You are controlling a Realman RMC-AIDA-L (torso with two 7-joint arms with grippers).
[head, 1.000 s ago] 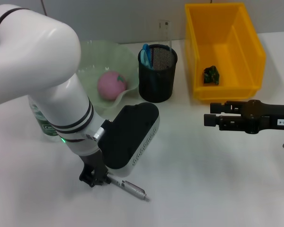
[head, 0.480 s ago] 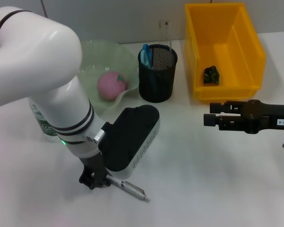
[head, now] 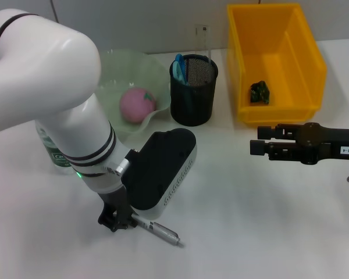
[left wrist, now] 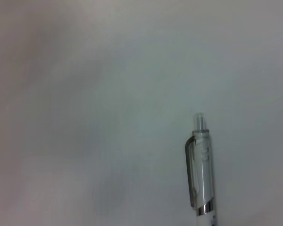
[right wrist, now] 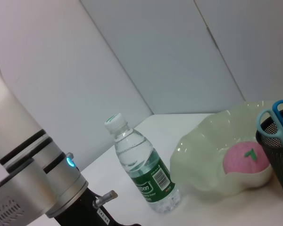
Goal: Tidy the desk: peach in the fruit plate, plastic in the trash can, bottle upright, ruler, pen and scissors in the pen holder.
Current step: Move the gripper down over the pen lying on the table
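From the head view, the left gripper (head: 117, 221) is down at the white table (head: 250, 221), its dark fingers closed on one end of the pen (head: 157, 231), a slim grey and clear stick that lies on the near part of the table and points away to the right. Behind the glossy white arm sits a pale green plate (head: 113, 72) with a wavy, glassy rim, and in it rests the round pink peach (head: 137, 104) with a small green mark on top. Just right of the plate stands the pen holder (head: 193, 93), a black wire-mesh cup that holds the blue-handled scissors (head: 178, 67) and a clear ruler (head: 205, 40) rising above the rim. Further right is the trash can (head: 305, 52), a boxy yellow plastic bin, with a crumpled green scrap of plastic (head: 259, 92) on its floor. The right gripper (head: 257, 140), matt black, hangs level over the table just in front of the bin; its fingers stand open. The bottle (head: 51, 150) shows only partly behind the left arm.

The left wrist view shows the smooth white table and the pen's clear push-button end with its clip and a metal ring.

The right wrist view shows the bottle standing upright, clear ribbed plastic with a white cap and green label, beside the green plate holding the peach, with the mesh holder and blue scissors handle at the edge.
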